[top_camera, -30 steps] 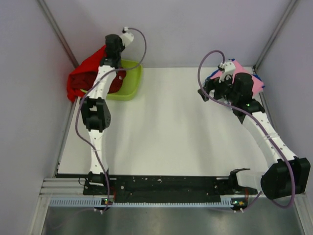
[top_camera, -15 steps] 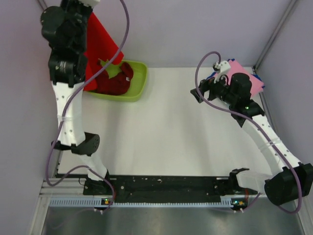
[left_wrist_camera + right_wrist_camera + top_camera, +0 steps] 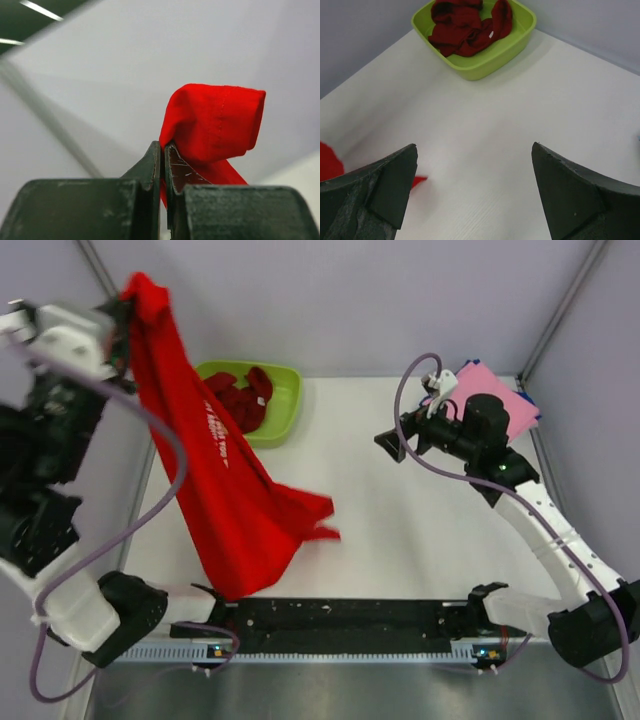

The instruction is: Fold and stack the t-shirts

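Observation:
My left gripper (image 3: 125, 308) is raised high at the left and shut on the bright red t-shirt (image 3: 225, 495), which hangs down long, its lower end trailing over the table's front left. The pinched cloth shows in the left wrist view (image 3: 215, 122) at the gripper (image 3: 163, 150). A darker red t-shirt (image 3: 240, 400) lies bunched in the lime-green tub (image 3: 285, 405), also in the right wrist view (image 3: 467, 27). A pink t-shirt (image 3: 495, 400) lies on blue ones at the back right. My right gripper (image 3: 390, 443) is open and empty above the table (image 3: 475, 165).
The white table (image 3: 400, 530) is bounded by grey walls behind and at both sides. The tub (image 3: 485, 57) stands at the back left corner. A black rail (image 3: 340, 620) with the arm bases runs along the front edge.
My left arm has swung up and toward the front left, pulling the bright red t-shirt out of the tub so it hangs full length. My right gripper has moved left, away from the pink stack.

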Controlling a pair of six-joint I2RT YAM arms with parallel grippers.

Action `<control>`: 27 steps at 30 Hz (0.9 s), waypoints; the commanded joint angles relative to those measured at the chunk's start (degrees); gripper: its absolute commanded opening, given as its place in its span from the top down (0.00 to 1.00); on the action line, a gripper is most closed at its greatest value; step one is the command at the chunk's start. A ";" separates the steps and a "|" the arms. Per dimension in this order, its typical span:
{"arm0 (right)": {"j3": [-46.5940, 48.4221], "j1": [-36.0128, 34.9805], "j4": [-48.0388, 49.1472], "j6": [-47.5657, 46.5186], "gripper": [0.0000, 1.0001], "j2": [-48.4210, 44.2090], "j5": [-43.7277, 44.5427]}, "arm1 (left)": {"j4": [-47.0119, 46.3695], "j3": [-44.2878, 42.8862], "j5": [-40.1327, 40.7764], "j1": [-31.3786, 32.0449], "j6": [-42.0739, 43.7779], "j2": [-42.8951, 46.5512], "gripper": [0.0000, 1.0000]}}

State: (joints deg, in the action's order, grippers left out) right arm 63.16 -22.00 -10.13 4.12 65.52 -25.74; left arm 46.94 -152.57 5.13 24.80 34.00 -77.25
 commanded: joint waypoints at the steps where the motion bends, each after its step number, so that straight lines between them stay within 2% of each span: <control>1: 1.80 -0.33 -2.25 0.98 0.04 -4.25 5.77 | 10.11 15.09 -15.56 2.09 -11.92 -8.78 1.00; 3: 2.15 -0.24 -5.06 0.45 0.03 -4.35 9.72 | 8.18 18.70 -19.79 4.63 -12.90 -10.54 1.00; 6: 2.76 0.20 -8.76 0.19 0.03 -3.91 14.56 | 2.12 21.52 -21.64 8.24 -14.66 -14.58 1.00; 11: 2.67 1.78 -12.01 0.97 0.03 -3.82 21.42 | -6.05 17.15 -22.53 14.04 -15.54 -27.22 1.00; 14: 2.67 3.27 -14.03 1.07 0.03 -4.69 24.58 | -11.50 14.59 -21.74 15.46 -16.85 -35.05 0.99; 15: 2.59 3.54 -14.91 0.37 0.02 -4.96 25.46 | -13.43 13.98 -20.52 15.46 -18.25 -37.51 0.90; 16: 2.67 3.72 -16.05 -0.51 0.02 -5.31 27.21 | -14.93 13.53 -17.81 15.37 -19.40 -39.27 0.58; 17: 2.76 3.72 -17.02 -1.56 0.02 -5.49 27.84 | -16.16 13.18 -15.35 15.37 -19.41 -41.03 0.33; 18: 2.76 3.63 -17.90 -2.70 0.02 -5.66 27.58 | -17.05 13.44 -12.28 15.37 -18.71 -42.00 0.02; 20: 2.76 3.63 -18.87 -5.77 0.01 -5.75 23.57 | -17.84 14.49 -8.13 15.02 -16.78 -42.19 0.01; 22: 2.68 3.54 -19.14 -7.10 0.02 -5.49 17.42 | -16.45 16.24 -8.81 13.62 -15.72 -40.09 0.01; 25: 2.50 1.18 -18.79 -9.73 0.04 -3.74 9.50 | -13.03 22.21 -9.96 10.63 -14.49 -33.34 0.01; 27: 2.50 -0.50 -18.87 -10.19 0.04 -1.11 9.91 | -10.56 28.35 -11.44 7.91 -12.83 -27.28 0.01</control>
State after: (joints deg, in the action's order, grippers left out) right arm 63.44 -19.62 -29.02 -2.15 61.73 -9.06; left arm 35.57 -131.02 -6.55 37.43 18.37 -117.64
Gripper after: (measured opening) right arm 0.961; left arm 0.986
